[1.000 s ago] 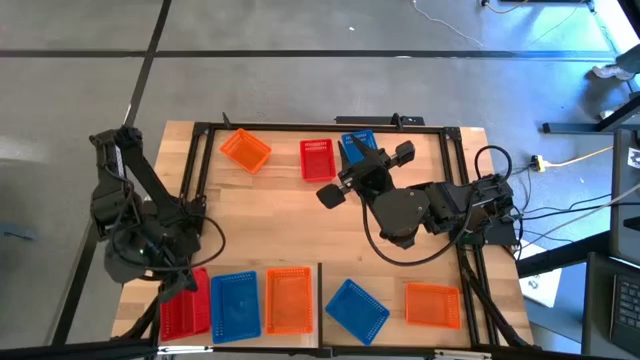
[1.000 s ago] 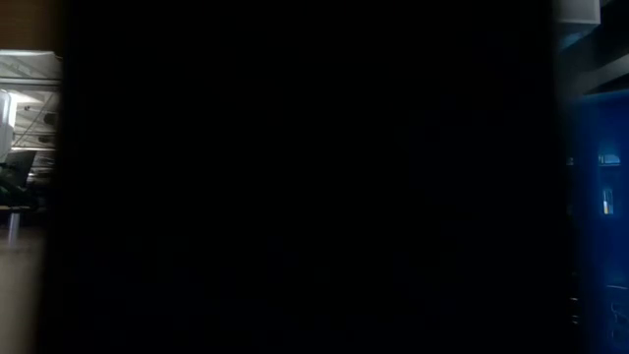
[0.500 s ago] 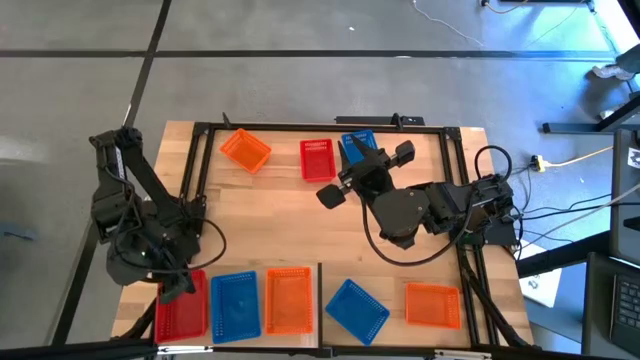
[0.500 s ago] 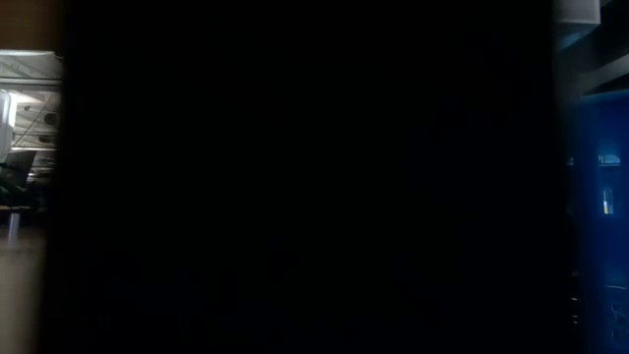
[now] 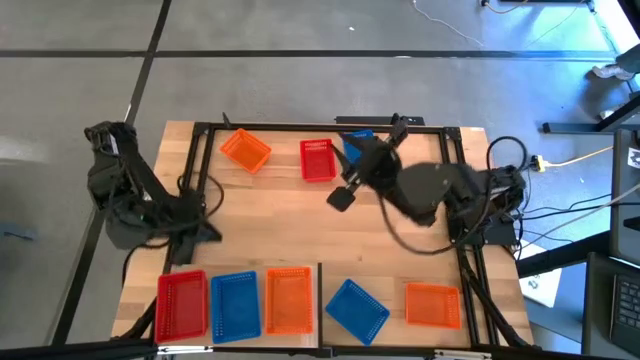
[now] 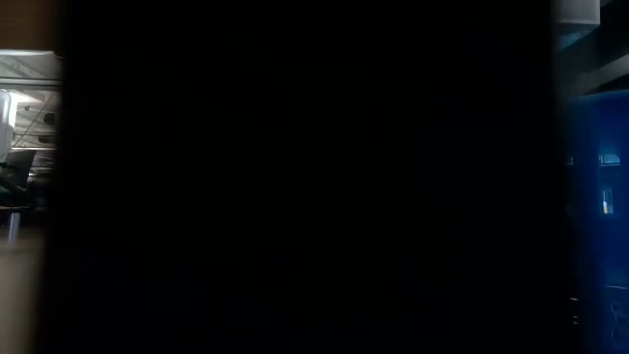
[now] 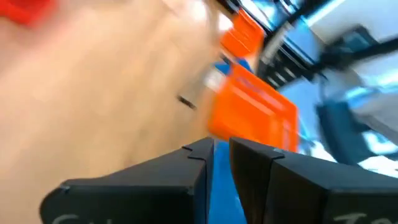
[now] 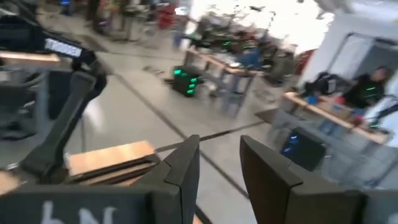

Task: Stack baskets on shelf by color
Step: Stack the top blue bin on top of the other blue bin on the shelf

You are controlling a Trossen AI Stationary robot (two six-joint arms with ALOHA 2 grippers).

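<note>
Since the earlier frame your left gripper [image 5: 198,240] has lifted away from the red basket [image 5: 182,305] at the table's near-left corner and now hangs above bare wood at about nine o'clock of the table; its fingers [image 7: 198,163] stand close together with a thin gap and nothing between them. Your right arm has barely moved, still near twelve o'clock. Working across from your left, that red basket sits first in the near row, with a blue basket [image 5: 234,303] just beside it and an orange basket [image 5: 288,300] next, the three lined up side by side at about seven o'clock. Farther along the near edge a second blue basket [image 5: 355,308] lies tilted, then another orange basket [image 5: 433,304] at five o'clock. Along the far edge you have an orange basket [image 5: 245,150] at eleven o'clock, skewed, then a red basket [image 5: 317,159] near twelve. Your right gripper [image 5: 372,170] hovers just right of that far red one, over a blue basket [image 5: 352,142] it partly hides; its fingers [image 8: 183,163] stand apart and hold nothing. Your low camera shows mostly darkness, with strips of the room at both sides.
</note>
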